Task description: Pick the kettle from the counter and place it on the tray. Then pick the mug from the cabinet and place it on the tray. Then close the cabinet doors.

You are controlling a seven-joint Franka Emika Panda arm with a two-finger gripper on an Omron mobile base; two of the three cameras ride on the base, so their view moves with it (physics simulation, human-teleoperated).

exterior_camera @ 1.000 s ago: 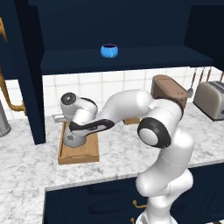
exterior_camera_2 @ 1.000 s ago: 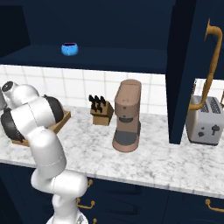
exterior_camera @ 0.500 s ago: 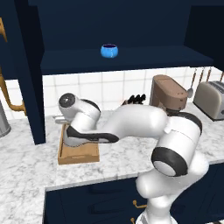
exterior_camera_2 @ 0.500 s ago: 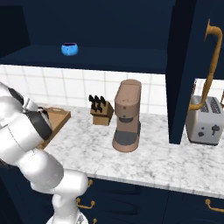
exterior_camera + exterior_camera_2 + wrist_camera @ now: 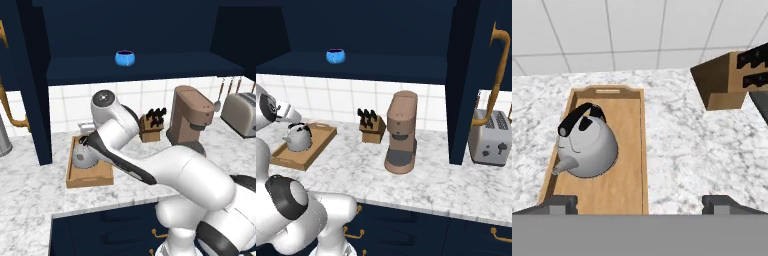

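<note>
The grey kettle (image 5: 587,145) sits upright in the wooden tray (image 5: 644,150), black handle on top, spout towards the tray's left side. My gripper (image 5: 639,205) hangs open above the tray's near end, apart from the kettle, with nothing between its fingertips (image 5: 559,202). From the base, the kettle (image 5: 298,137) shows in the tray (image 5: 311,152) on the marbled counter (image 5: 431,175). The blue mug (image 5: 125,58) stands on the shelf of the open cabinet (image 5: 150,67). One cabinet door (image 5: 466,85) stands open on the right, another (image 5: 27,90) on the left.
A wooden knife block (image 5: 152,125) stands just right of the tray, then a brown coffee machine (image 5: 190,117) and a toaster (image 5: 242,112). A tall metal cylinder (image 5: 2,135) stands at the far left. White tiled wall behind the counter.
The hand has lifted off the kettle and risen above the tray; the kettle stays put in the tray. The arm's elbow has swung down towards the cameras.
</note>
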